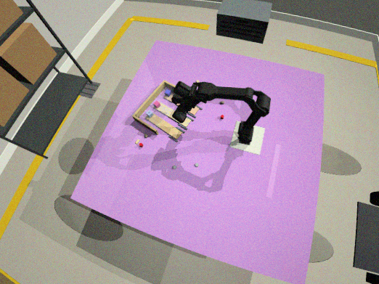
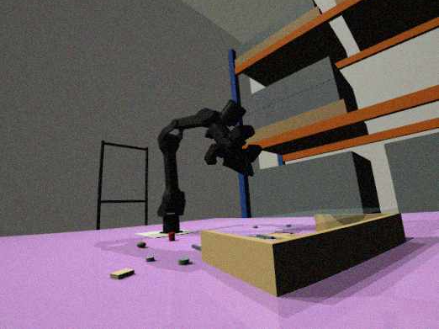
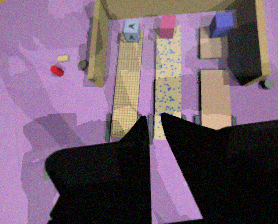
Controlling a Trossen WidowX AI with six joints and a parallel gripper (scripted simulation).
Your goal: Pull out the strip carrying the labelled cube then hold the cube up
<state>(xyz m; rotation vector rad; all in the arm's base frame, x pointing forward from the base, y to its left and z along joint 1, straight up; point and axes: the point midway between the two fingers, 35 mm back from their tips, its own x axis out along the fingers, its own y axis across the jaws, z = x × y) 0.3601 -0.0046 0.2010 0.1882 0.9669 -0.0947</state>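
Observation:
The labelled cube [image 1: 149,114] [image 3: 132,31] is light blue with dark letters and sits on the far end of the grid-patterned strip [image 1: 165,126] [image 3: 127,80], which looks unbroken. A pink cube [image 1: 156,104] [image 3: 167,26] sits on the far end of the blue-speckled middle strip [image 3: 168,52], whose shade changes partway along. A blue cube [image 1: 168,92] [image 3: 222,25] sits on the short far piece of the plain strip [image 3: 215,95], which has a gap across it. My gripper [image 2: 251,172] [image 3: 153,119] is partly open, empty, above the strips' near ends; its fingertips overlap the middle strip in the wrist view.
A three-sided wooden frame [image 1: 149,99] [image 2: 235,248] [image 3: 98,45] surrounds the cubes, open toward the arm. Dark rails [image 3: 108,127] flank the strips' near ends. A red cylinder [image 1: 141,144] [image 3: 57,71], a small wooden block [image 3: 62,58] and a dark pebble [image 3: 83,65] lie outside the frame.

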